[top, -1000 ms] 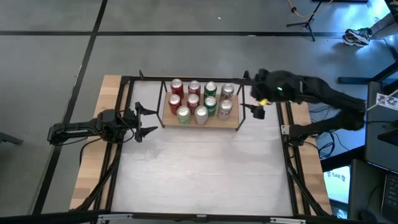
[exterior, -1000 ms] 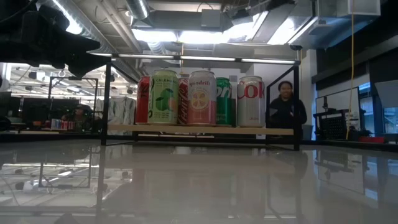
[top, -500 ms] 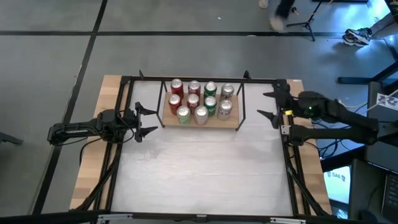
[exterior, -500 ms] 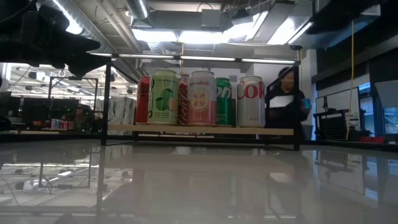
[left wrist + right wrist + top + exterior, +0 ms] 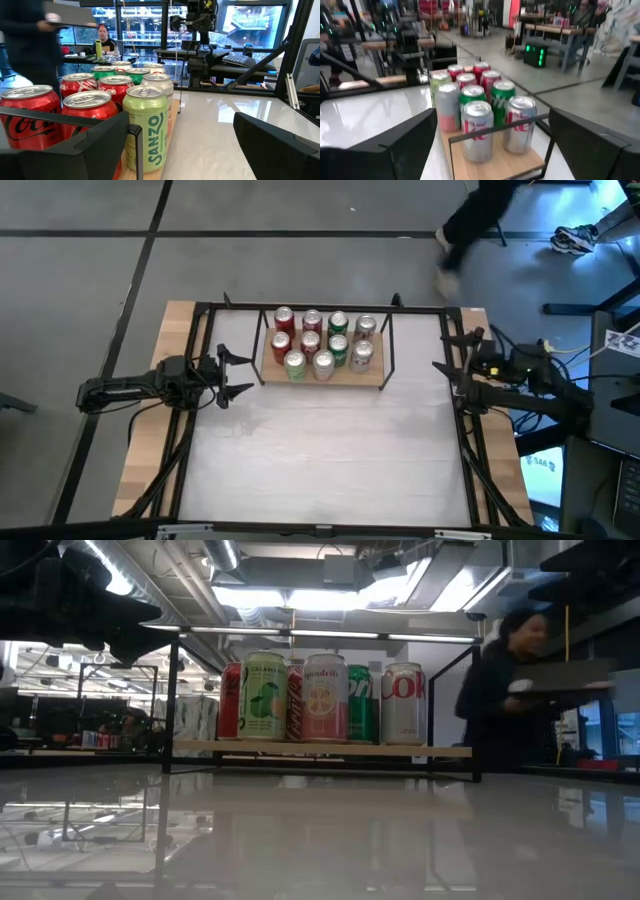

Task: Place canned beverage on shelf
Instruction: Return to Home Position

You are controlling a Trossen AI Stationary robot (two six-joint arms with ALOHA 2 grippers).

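Cans (image 5: 323, 345) stand packed in rows on the shelf (image 5: 372, 378) at the far middle of the surface (image 5: 320, 460), so placing looks finished and what remains, by my judgement, is parking the arms. Right gripper (image 5: 443, 352) sits at the surface's right edge, well apart from the shelf, fingers spread and empty; left gripper (image 5: 240, 373) waits just beside the shelf's left end, likewise spread and empty. Going home well means folding away from the wire frame, never sweeping toward it, since one brush could topple the outer cans; a person (image 5: 475, 215) walks beyond the far edge. Readable: "SANZO" down the light green can (image 5: 150, 132), Coca-Cola script on a red can (image 5: 25, 117), "Cok" on the silver can (image 5: 403, 705); the rest I cannot read
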